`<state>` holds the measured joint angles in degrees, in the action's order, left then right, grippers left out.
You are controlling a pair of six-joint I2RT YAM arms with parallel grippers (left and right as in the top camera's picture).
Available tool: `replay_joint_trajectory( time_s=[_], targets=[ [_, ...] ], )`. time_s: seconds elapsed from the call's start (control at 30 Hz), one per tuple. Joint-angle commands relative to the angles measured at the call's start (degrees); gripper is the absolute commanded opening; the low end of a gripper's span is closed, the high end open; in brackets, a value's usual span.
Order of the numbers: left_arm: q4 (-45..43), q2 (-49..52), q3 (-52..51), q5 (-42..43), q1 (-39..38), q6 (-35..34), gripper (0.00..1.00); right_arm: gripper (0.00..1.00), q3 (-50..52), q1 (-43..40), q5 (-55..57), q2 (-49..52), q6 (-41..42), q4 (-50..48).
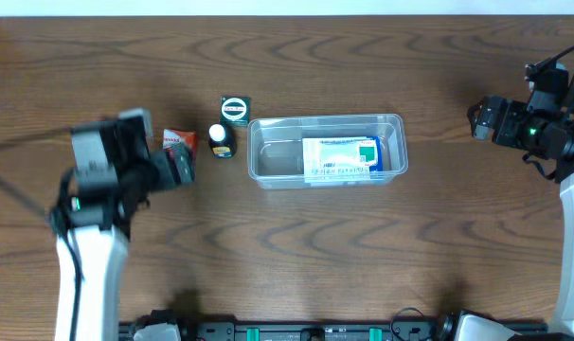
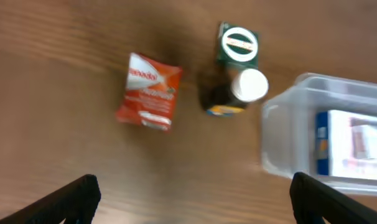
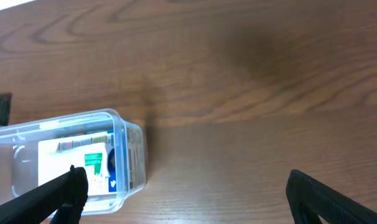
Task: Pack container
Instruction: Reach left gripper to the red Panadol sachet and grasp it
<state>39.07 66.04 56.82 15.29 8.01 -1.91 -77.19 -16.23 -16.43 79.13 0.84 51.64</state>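
The clear container [image 1: 268,176] lies at the table's middle with a blue-and-white carton [image 1: 342,157] flat inside it. Left of it are a green box [image 1: 235,110], a small dark bottle with a white cap [image 1: 219,140] and a red-and-white sachet [image 1: 177,140]. My left gripper [image 1: 178,169] hovers open just below the sachet, partly covering it. In the left wrist view the sachet [image 2: 148,91], bottle [image 2: 238,92], green box [image 2: 238,45] and container [image 2: 279,134] lie beyond the open gripper [image 2: 195,202]. My right gripper [image 1: 481,119] is open, well right of the container [image 3: 131,152].
Bare wooden table [image 1: 296,246] surrounds the objects. The right wrist view shows wood grain and one end of the clear container between the right gripper's [image 3: 188,199] fingers. Both arm bases stand along the front edge.
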Motion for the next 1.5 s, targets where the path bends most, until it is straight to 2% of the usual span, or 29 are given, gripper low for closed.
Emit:
replay_joint_trajectory(
  time_s=[0.0, 0.17, 0.47, 0.8, 1.17, 1.47],
  targets=[
    [1.16, 8.66, 5.29, 0.57, 1.46, 8.74, 0.98, 0.99, -0.76, -0.31, 0.13, -0.04, 0.37, 0.09],
    [0.11, 16.48, 6.05, 0.79, 1.68, 8.09, 0.98, 0.99, -0.76, -0.31, 0.13, -0.04, 0.37, 0.07],
    [-2.78, 23.41, 6.05, 0.79, 1.66, 10.08, 0.98, 0.99, -0.76, -0.31, 0.13, -0.04, 0.37, 0.07],
    [-9.94, 32.68, 6.05, -1.79, 1.68, 11.78, 0.98, 0.99, -0.76, -0.31, 0.13, -0.04, 0.37, 0.07],
    [-17.18, 38.6, 6.05, -3.02, 1.68, 12.63, 0.98, 0.99, -0.76, -0.31, 0.13, -0.04, 0.37, 0.09],
    [-18.4, 41.46, 6.05, -3.08, 1.68, 12.63, 0.98, 0.99, -0.76, -0.31, 0.13, -0.04, 0.37, 0.07]
  ],
)
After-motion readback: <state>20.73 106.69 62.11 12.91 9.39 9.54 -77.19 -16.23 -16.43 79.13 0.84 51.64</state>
